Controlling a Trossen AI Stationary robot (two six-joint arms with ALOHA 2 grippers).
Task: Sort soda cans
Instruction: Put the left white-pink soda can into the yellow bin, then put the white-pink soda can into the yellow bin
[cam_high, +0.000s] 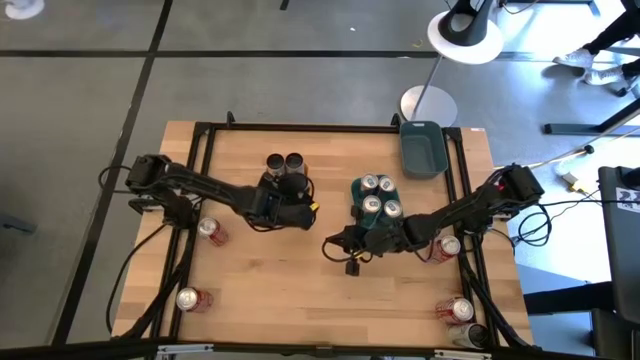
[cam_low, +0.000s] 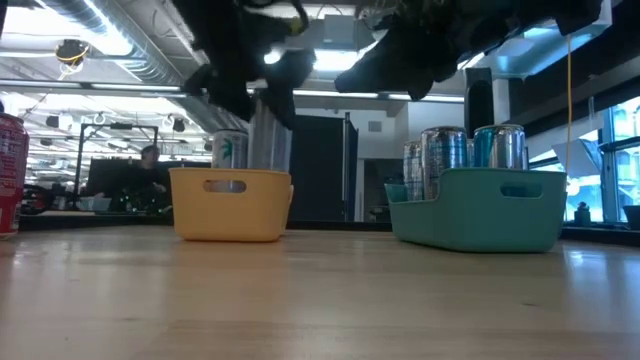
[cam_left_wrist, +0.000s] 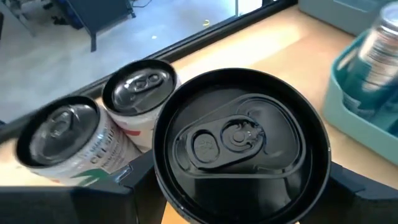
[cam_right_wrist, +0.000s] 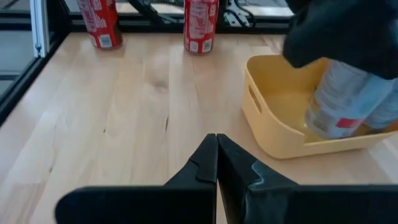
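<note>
My left gripper (cam_high: 290, 192) holds a black-topped soda can (cam_left_wrist: 239, 143) over the yellow tray (cam_right_wrist: 283, 134). Two more soda cans (cam_left_wrist: 140, 87) (cam_left_wrist: 59, 127) stand in that tray beside it. The teal tray (cam_low: 475, 205) holds several silver-topped cans (cam_high: 377, 195). My right gripper (cam_right_wrist: 216, 155) is shut and holds nothing; it hovers over bare wood near the table's middle, just on the near side of the teal tray. My left gripper pinches the black-topped can between its two fingers (cam_left_wrist: 357, 190), on opposite sides of the body just below the top rim (cam_left_wrist: 186, 196). It comes slanting down from the table's left. The can's lower part (cam_right_wrist: 329, 121) sits slightly tilted inside the yellow tray; whether it rests on the floor is hidden.
Red cans stand on the wood at the left (cam_high: 210, 232) (cam_high: 188, 298) and at the right (cam_high: 447, 247) (cam_high: 458, 310). A dark tray (cam_high: 422, 148) sits at the far right. A black frame (cam_high: 200, 135) rims the table.
</note>
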